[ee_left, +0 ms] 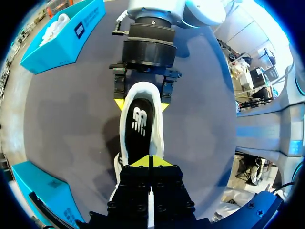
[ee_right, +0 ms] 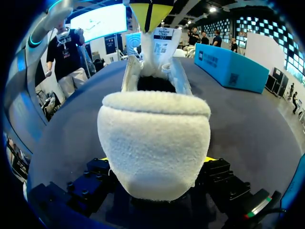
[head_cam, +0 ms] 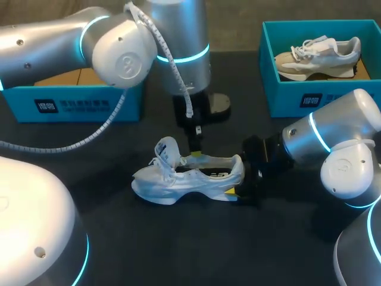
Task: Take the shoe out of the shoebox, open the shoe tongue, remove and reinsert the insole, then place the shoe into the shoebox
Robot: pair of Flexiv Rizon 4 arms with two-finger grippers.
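Note:
A white shoe (head_cam: 184,179) lies upright on the dark table, toe to the left. My right gripper (head_cam: 239,179) is shut on its fuzzy heel (ee_right: 155,143), one yellow tip on each side, as the left wrist view shows (ee_left: 141,103). My left gripper (head_cam: 196,154) points straight down over the shoe's opening, fingers shut (ee_left: 148,162), just behind the raised tongue (ee_right: 162,40). I see nothing pinched between them. The black insole (ee_left: 140,124) lies inside the shoe. The open teal shoebox (head_cam: 297,95) stands at the back right.
A second, beige shoe (head_cam: 315,56) lies inside the shoebox. Another teal box (head_cam: 89,101) stands at the back left, partly behind my left arm. Bare table lies in front of the shoe.

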